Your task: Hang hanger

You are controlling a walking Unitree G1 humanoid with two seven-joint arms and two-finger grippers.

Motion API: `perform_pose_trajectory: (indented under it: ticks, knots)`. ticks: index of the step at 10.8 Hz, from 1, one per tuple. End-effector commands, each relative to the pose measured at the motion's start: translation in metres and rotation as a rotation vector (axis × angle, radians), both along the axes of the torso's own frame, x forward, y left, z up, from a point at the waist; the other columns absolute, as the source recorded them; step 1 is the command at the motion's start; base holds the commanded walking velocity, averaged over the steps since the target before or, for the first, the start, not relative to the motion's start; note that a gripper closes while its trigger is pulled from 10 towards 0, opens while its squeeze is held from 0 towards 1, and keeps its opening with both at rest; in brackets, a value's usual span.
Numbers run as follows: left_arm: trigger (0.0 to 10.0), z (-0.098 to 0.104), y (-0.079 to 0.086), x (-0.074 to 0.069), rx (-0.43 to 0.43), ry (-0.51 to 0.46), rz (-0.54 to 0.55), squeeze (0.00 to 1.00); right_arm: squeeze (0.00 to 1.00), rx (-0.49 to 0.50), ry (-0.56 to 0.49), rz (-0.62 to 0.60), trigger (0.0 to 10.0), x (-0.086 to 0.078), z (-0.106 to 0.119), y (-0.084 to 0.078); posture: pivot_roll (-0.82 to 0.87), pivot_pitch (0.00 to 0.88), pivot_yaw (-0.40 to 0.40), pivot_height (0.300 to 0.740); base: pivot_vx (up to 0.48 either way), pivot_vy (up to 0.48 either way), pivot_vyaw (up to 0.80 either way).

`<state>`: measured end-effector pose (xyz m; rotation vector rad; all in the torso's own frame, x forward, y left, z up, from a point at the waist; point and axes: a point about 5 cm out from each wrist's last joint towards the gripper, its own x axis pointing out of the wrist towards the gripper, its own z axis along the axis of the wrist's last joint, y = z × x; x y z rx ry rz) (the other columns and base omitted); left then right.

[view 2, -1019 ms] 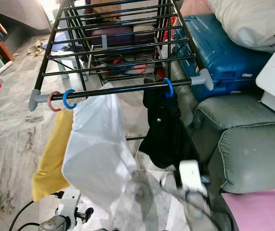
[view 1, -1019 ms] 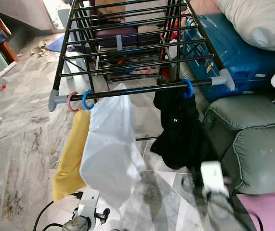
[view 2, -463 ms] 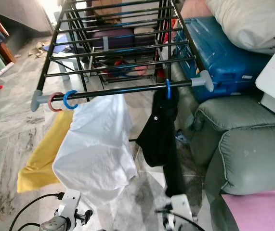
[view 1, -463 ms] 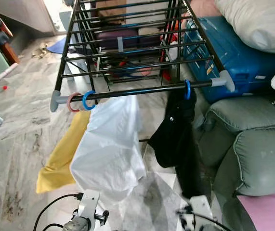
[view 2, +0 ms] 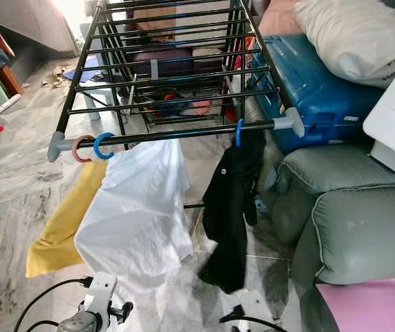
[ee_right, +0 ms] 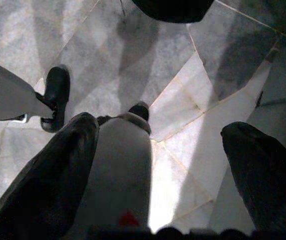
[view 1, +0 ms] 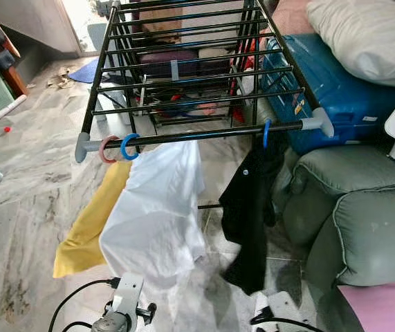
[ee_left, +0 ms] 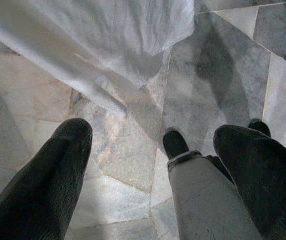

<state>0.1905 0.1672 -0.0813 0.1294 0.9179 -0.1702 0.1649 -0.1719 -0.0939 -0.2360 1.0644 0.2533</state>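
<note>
Black metal drying rack [view 1: 197, 76], round blue hanger [view 1: 265, 133] hooked on front rod, limp black garment [view 1: 247, 207] below. Both grippers' fingers [ee_left: 42, 185] spread, over marble floor [view 1: 24, 200].

Your two head views look forward and down on the drying rack [view 1: 197, 76] from close by, sharing nearly the same scene. Each wrist view looks straight down past its own black fingers [ee_left: 42, 185] at the marble floor [ee_right: 183, 125].
</note>
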Motion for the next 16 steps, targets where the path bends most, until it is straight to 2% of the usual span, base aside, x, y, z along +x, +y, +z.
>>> perform_pose_trajectory:
  ticks: [1, 2, 3, 4, 5, 6, 9, 10, 12, 13, 14, 16]
  knots:
    - [10.0, -0.002, 0.005, -0.004, 0.019, 0.019, 0.005, 0.00, 0.24, -0.002, 0.047, 0.011, 10.0, -0.009, -0.005, 0.007, -0.09, 0.007, 0.072, 0.740, 0.000, 0.000, 0.00]
    - [10.0, -0.002, 0.007, -0.005, 0.024, 0.026, 0.006, 0.00, 0.23, 0.004, 0.040, 0.006, 10.0, -0.006, -0.004, 0.014, -0.09, 0.008, 0.075, 0.740, 0.000, 0.000, 0.00]
    - [10.0, -0.002, 0.009, -0.005, 0.029, 0.029, 0.006, 0.00, 0.19, 0.002, -0.011, -0.008, 10.0, 0.002, -0.001, 0.019, -0.09, 0.008, 0.075, 0.740, 0.000, 0.000, 0.00]
    - [10.0, -0.002, 0.009, -0.005, 0.029, 0.029, 0.007, 0.00, 0.00, 0.008, -0.020, -0.043, 10.0, 0.004, 0.000, 0.016, -0.09, 0.009, 0.075, 0.740, 0.000, 0.000, 0.00]
    - [10.0, -0.002, 0.007, -0.004, 0.027, 0.031, 0.011, 0.00, 0.00, 0.026, -0.055, -0.085, 10.0, 0.005, 0.003, -0.005, -0.09, 0.009, 0.077, 0.740, -0.247, 0.000, 0.00]
    - [10.0, -0.002, 0.004, -0.004, 0.022, 0.034, 0.011, 0.00, 0.00, 0.039, -0.068, -0.081, 10.0, 0.009, 0.005, -0.006, -0.09, 0.009, 0.077, 0.740, -0.304, 0.000, 0.00]
    - [10.0, -0.004, 0.000, -0.006, 0.020, 0.043, 0.007, 0.00, 0.00, 0.048, -0.088, -0.063, 10.0, 0.016, 0.008, 0.002, -0.09, 0.013, 0.076, 0.740, -0.335, 0.000, 0.00]
    - [10.0, -0.004, 0.000, -0.006, 0.021, 0.043, 0.006, 0.00, 0.00, 0.071, -0.101, -0.090, 10.0, 0.021, 0.010, 0.005, -0.09, 0.013, 0.076, 0.740, -0.337, 0.000, 0.00]
    - [10.0, -0.004, 0.000, -0.006, 0.023, 0.040, 0.005, 0.00, 0.00, 0.129, -0.157, -0.150, 10.0, 0.042, 0.020, 0.011, -0.09, 0.015, 0.081, 0.740, -0.300, 0.000, 0.00]
    - [10.0, -0.003, 0.001, -0.005, 0.022, 0.038, 0.005, 0.00, 0.00, 0.135, -0.171, -0.143, 10.0, 0.047, 0.023, 0.014, -0.09, 0.014, 0.081, 0.740, -0.251, 0.000, 0.00]
    - [10.0, -0.002, 0.000, -0.002, 0.016, 0.028, 0.005, 0.00, 0.00, 0.148, -0.182, -0.135, 10.0, 0.051, 0.025, 0.018, -0.09, 0.012, 0.080, 0.740, 0.000, 0.000, 0.00]
    - [10.0, 0.000, -0.002, 0.002, 0.005, 0.018, 0.015, 0.00, 0.00, 0.156, -0.169, -0.135, 10.0, 0.049, 0.024, 0.020, -0.09, 0.009, 0.078, 0.740, 0.000, 0.000, 0.00]
